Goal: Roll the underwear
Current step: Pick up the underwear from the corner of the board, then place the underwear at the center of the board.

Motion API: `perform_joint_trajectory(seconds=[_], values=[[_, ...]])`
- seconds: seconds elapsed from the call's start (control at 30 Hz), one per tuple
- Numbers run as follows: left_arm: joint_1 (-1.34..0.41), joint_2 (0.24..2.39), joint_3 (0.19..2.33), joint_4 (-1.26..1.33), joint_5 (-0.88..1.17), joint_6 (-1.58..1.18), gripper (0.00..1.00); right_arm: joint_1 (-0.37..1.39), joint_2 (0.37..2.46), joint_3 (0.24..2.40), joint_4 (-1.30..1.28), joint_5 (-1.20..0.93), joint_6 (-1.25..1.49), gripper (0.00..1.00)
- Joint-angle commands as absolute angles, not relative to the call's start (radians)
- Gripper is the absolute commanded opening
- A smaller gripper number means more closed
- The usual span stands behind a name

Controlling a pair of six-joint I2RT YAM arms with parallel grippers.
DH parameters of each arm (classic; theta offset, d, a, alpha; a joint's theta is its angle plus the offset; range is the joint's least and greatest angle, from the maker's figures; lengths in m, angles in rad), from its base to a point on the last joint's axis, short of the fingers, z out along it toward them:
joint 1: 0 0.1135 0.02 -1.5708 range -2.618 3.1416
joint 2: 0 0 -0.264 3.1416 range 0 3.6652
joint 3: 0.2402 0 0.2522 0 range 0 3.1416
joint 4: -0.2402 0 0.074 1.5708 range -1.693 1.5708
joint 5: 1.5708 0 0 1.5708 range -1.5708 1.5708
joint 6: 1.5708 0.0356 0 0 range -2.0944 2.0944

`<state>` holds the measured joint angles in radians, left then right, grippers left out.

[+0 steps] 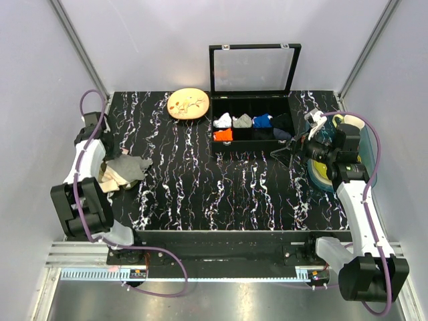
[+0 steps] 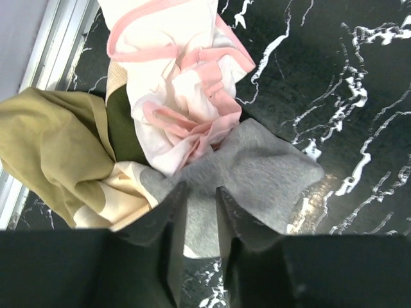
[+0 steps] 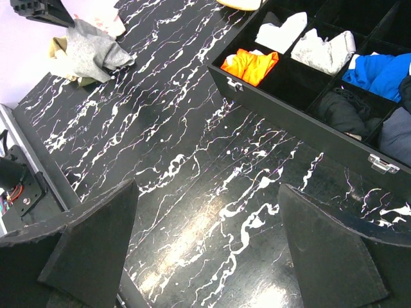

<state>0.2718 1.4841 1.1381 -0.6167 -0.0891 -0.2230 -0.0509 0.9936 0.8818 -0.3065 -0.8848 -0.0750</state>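
My left pincer point(image 2: 199, 196) is closing on the underwear point(image 2: 257, 173). My two fingers point(image 2: 170, 218) stand close together with the grey cloth showing through the narrow gap between them.

The garment is plain mid-grey, soft and matte, and it lies rumpled rather than flat. From my fingertips it spreads ahead and to the right onto the black marbled table point(image 2: 359, 64) and ends in a blunt corner. A paler strip shows low in the gap, close to my palm.

Straight ahead of the fingertips a pink-and-white cloth point(image 2: 180, 83) is bunched up, touching the far edge of the grey. To the left of my fingers sits an olive-green cloth point(image 2: 51, 147), with a tan cloth point(image 2: 128, 192) just beside my left finger — the grey overlaps that one.

My right pincer point(image 3: 209, 192) is released, its jaws spread wide over bare table and holding nothing. From there the underwear point(image 3: 90, 51) is well apart, far ahead and to the left. The black compartment box point(image 3: 289, 109) lies ahead and to the right — folded cloths fill its cells.

From above, the underwear point(image 1: 130, 167) sits just beside my left pincer point(image 1: 107, 159). My right pincer point(image 1: 289, 152) is across the table from it.
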Motion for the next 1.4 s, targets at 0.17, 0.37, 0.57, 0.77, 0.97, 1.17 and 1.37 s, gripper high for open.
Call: perform_joint_trajectory(seconds=[0.17,0.37,0.57,0.77,0.97,1.17,1.37], values=[[0.244,1.497,1.213,-0.657,-0.192,-0.178,0.0,-0.054,0.999,0.9,-0.296,-0.93,-0.086,1.0],[0.241,1.344,1.209,-0.652,-0.21,-0.183,0.0,-0.054,0.997,0.9,-0.296,-0.933,-0.086,1.0],[0.238,1.123,1.226,-0.655,-0.224,-0.192,0.0,-0.054,0.999,0.897,-0.298,-0.937,-0.089,1.0],[0.207,1.017,1.299,-0.675,-0.183,-0.212,0.0,-0.054,1.003,0.893,-0.298,-0.956,-0.098,1.0],[0.054,1.022,1.419,-0.781,-0.041,-0.253,0.0,-0.054,0.999,0.891,-0.31,-0.976,-0.133,1.0],[-0.242,0.982,1.361,-0.81,0.055,-0.445,0.0,-0.054,0.98,0.887,-0.351,-1.075,-0.234,1.0],[-0.654,0.943,1.155,-0.646,0.071,-0.682,0.0,-0.054,0.945,0.888,-0.443,-1.115,-0.394,1.0]])
